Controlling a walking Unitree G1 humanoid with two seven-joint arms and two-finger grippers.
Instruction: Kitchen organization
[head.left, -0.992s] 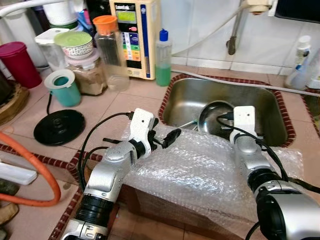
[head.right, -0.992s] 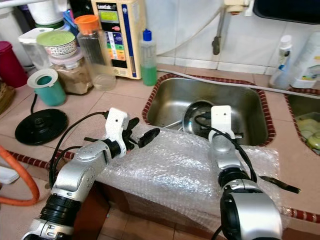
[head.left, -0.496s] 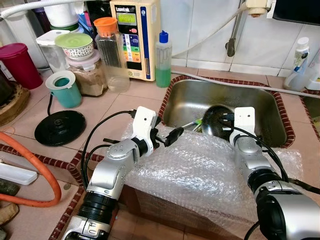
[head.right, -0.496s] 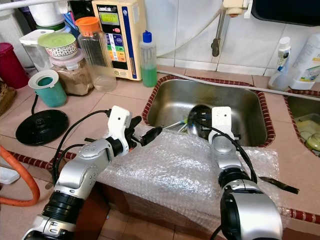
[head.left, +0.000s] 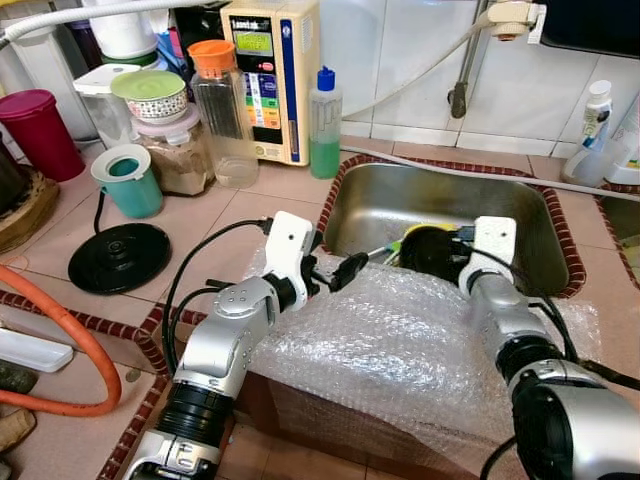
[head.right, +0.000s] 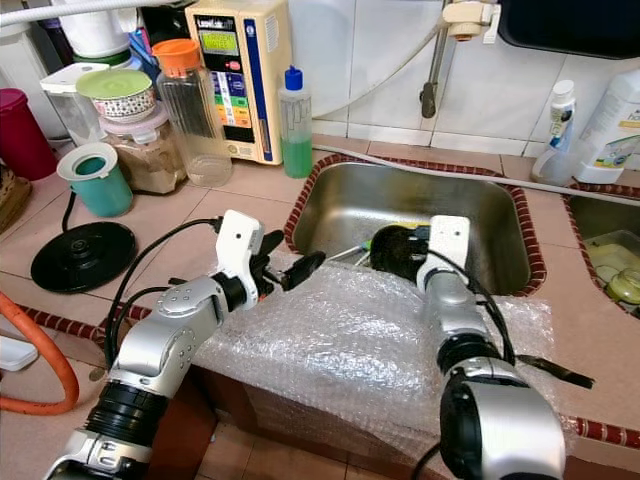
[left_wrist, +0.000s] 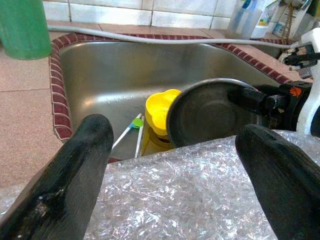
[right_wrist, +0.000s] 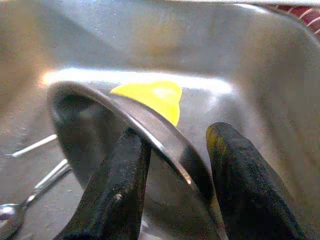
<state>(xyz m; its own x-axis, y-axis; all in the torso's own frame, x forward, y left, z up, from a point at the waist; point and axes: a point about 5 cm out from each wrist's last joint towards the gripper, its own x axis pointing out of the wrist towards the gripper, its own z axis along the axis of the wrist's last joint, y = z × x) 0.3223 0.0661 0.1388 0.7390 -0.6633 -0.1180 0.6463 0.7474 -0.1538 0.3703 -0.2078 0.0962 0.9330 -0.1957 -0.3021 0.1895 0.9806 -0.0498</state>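
Pot (head.right: 398, 250), a dark metal one, stands tilted on edge inside the sink (head.right: 480, 215), its rim pinched between the fingers of the right gripper (right_wrist: 175, 180), one finger inside and one outside. It looks stiff and fairly light, but the thin smooth rim is probably slippery, and held at one edge it may swing or slide out. A deeper bite on the rim would likely be safer. A yellow cup (left_wrist: 159, 112) sits just behind it, and utensils (left_wrist: 131, 131) lie on the sink floor beside it. The sink walls are close around, so the open way out is upward. The left gripper (head.left: 330, 275) hovers with fingers wide apart and empty over the bubble wrap (head.left: 400, 340) draped on the counter edge, which offers a soft landing spot.
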